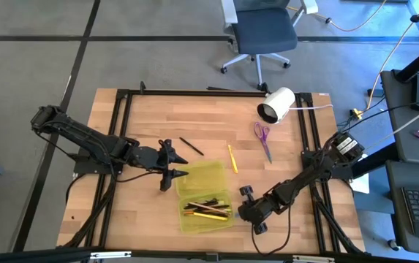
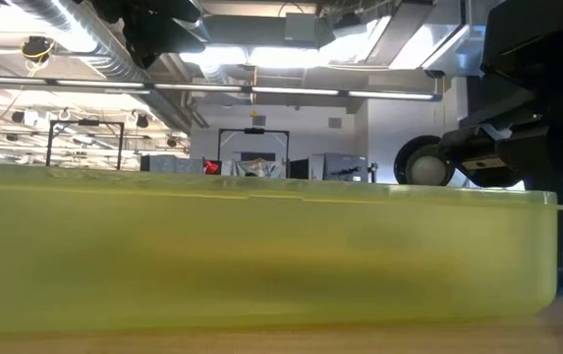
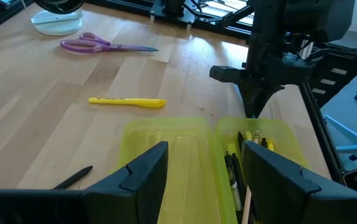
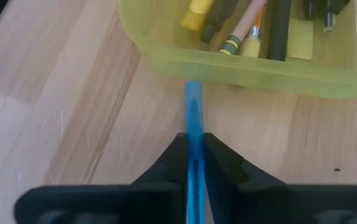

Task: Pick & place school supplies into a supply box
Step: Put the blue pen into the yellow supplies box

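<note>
1. While the right end effector (image 4: 194, 163) pinches a blue pen (image 4: 192, 112) between closed fingers, the pen's free tip sits just short of the box (image 4: 240, 68) wall, low against it.
2. To finish well, I judge the pen should be lifted above the rim first; pushed forward as it lies, it would butt the wall and shove the box.
3. Once over the tray, lay it along the pens (image 1: 208, 207) already inside, then release low so it does not bounce out.
4. Seen from above, the right end effector (image 1: 247, 204) is just beside the box's right edge (image 1: 231, 191), at the counter's (image 1: 151, 117) front.
5. The left end effector (image 1: 172, 165) is open and empty, by the box's open lid (image 1: 202, 174).
6. Still out on the counter: a yellow marker (image 1: 232, 158), a black pen (image 1: 191, 146) and purple scissors (image 1: 262, 139), the last well apart from the box. A white cylinder (image 1: 277, 104) lies behind them.
</note>
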Action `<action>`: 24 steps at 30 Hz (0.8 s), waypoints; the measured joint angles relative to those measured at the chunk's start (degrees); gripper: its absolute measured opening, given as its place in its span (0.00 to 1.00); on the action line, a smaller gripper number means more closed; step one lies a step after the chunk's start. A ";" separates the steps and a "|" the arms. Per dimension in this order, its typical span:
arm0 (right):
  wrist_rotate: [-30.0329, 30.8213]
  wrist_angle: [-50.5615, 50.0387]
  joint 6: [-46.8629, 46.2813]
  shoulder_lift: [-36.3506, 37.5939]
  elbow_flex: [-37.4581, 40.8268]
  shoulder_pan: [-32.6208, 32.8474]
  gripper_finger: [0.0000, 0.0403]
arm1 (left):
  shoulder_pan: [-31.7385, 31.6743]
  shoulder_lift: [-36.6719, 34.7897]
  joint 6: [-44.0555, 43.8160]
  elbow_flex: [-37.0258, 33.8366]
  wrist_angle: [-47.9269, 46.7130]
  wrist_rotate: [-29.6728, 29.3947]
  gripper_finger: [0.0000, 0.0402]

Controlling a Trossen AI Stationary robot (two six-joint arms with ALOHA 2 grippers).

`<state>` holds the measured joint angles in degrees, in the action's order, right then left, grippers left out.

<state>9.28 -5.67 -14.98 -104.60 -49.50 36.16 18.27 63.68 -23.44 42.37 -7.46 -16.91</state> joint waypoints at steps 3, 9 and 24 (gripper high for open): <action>-1.10 -2.42 -2.67 1.56 0.00 -0.07 0.09 | 0.01 0.00 -0.01 0.00 0.00 0.13 0.49; -3.52 -14.35 -8.37 9.19 0.68 -0.04 0.09 | -0.01 0.00 0.01 0.00 0.00 3.02 0.49; 4.25 18.06 -7.83 21.37 0.24 -7.13 0.09 | 0.00 0.00 0.11 0.00 0.00 3.17 0.49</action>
<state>13.53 12.40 -22.81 -83.23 -49.25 29.03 18.27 63.68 -23.32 42.37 -7.46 -13.73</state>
